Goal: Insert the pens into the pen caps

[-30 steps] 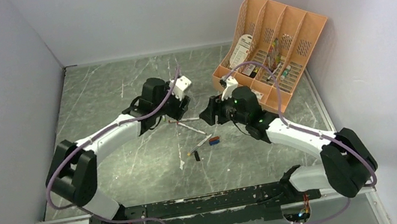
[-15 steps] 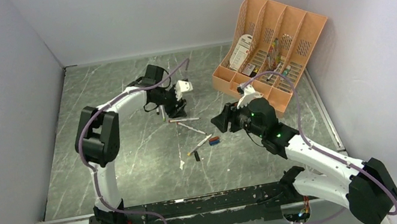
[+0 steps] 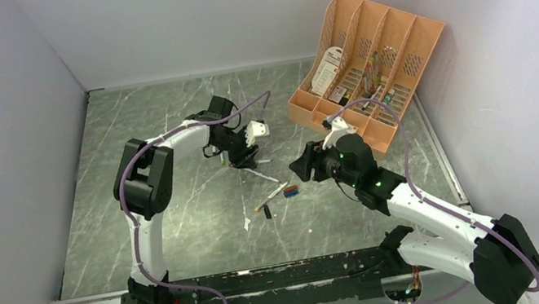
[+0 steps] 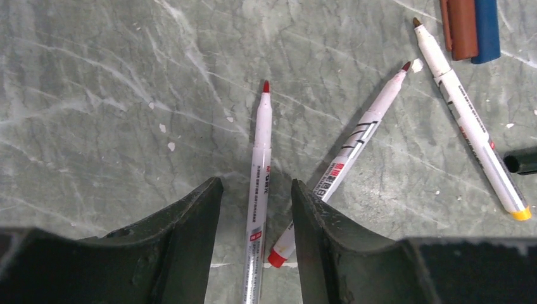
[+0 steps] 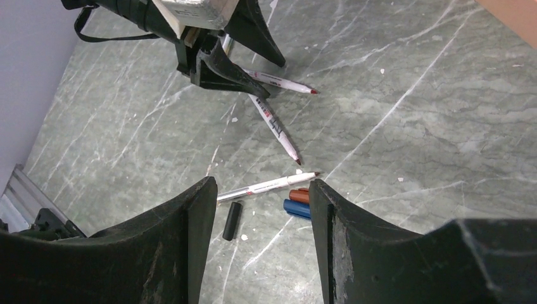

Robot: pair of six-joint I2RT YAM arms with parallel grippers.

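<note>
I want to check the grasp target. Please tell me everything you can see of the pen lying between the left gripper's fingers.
The pen is a thin white stick, plastic by its look, with a small red tip, uncapped, and red and grey print on the barrel. It lies flat on the green marbled table, tip pointing away from the left gripper, whose open jaws straddle it without visibly touching it.

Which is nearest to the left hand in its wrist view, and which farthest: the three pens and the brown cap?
1. Red-tipped pen, between the left hand's fingers.
2. Second red-tipped pen, just right of it.
3. Yellow-ended pen, farther right.
4. Brown cap, top right corner.
</note>
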